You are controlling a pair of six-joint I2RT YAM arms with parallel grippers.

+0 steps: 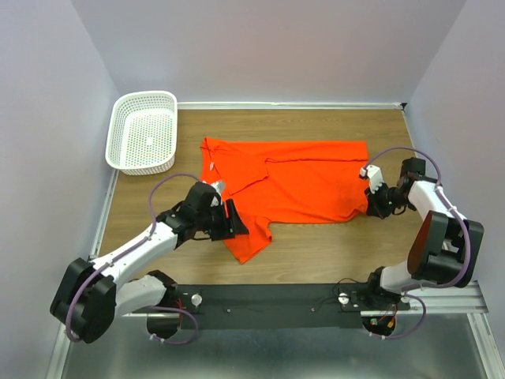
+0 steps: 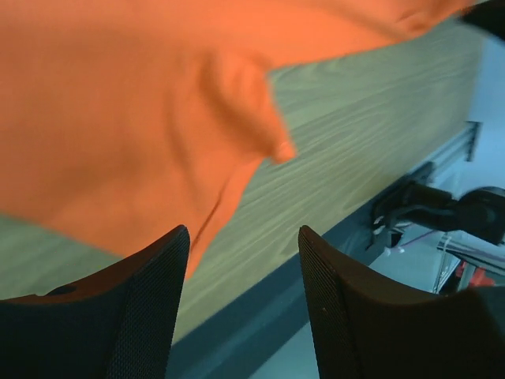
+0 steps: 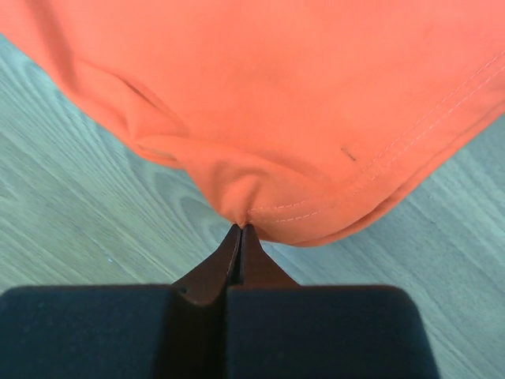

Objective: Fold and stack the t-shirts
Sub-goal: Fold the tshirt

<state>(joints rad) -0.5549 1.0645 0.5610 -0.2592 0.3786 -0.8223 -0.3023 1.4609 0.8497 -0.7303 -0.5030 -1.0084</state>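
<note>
The left gripper (image 2: 245, 237) stands open, the orange t-shirt (image 1: 300, 178) spread on the table (image 1: 316, 253) just ahead of its fingers, nothing between them; I'd nip that near edge shallowly. The right gripper (image 3: 241, 230) is pinched on the hem at its tips; lift both evenly. No writing is readable.

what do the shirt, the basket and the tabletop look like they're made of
T-shirt: soft, thin fabric, probably cotton or a blend, matte; it wrinkles and shows stitched hems. Basket: white moulded plastic by its look, with a regular mesh of holes. Table: smooth wood-grain surface; could be laminate rather than solid wood.
</note>
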